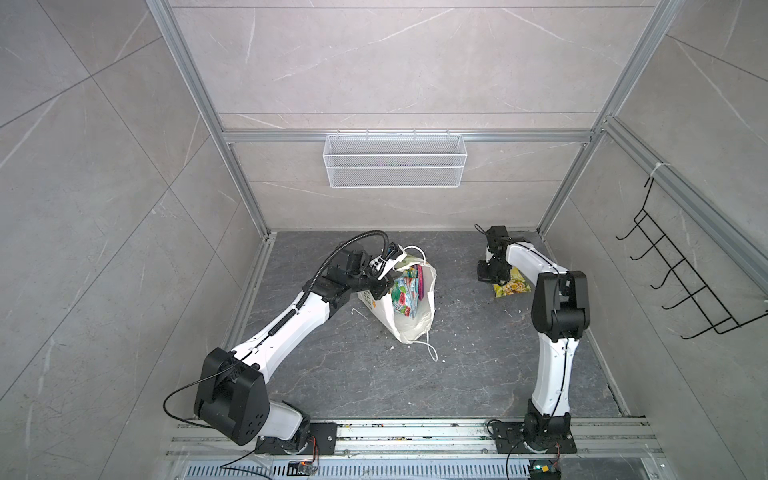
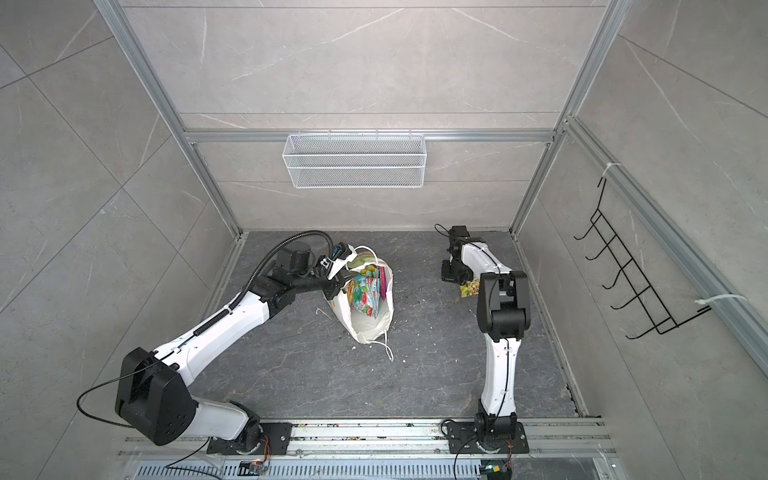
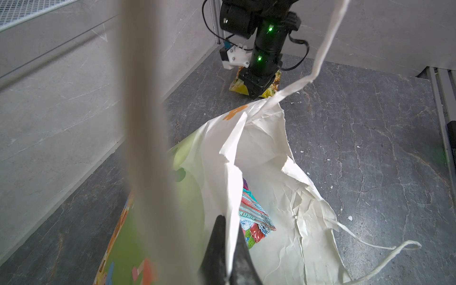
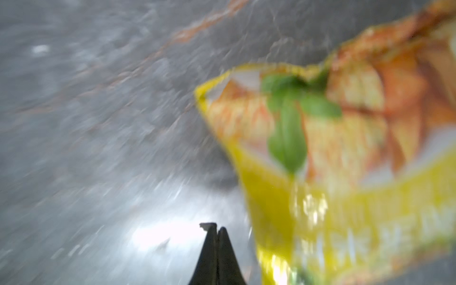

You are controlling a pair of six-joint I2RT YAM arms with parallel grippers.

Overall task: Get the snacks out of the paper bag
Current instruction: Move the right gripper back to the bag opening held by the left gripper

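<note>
The white paper bag [image 1: 415,328] [image 2: 368,332] lies tilted on the dark floor with its mouth open. Several snacks [image 1: 409,295] [image 2: 365,295] stand inside it; the left wrist view shows a teal packet [image 3: 254,217] there. My left gripper [image 1: 381,289] [image 3: 230,234] is shut on the bag's rim and holds it open. A yellow snack packet [image 1: 513,286] [image 2: 469,288] [image 4: 345,148] lies on the floor at the back right. My right gripper [image 4: 217,228] [image 1: 488,274] points down right beside it. Its jaws are shut with nothing between them.
A white wire mesh basket [image 1: 395,166] hangs on the back wall. A black hook rack [image 1: 685,282] hangs on the right wall. The bag's cord handle [image 1: 432,353] trails on the floor. Small white crumbs dot the floor around the bag.
</note>
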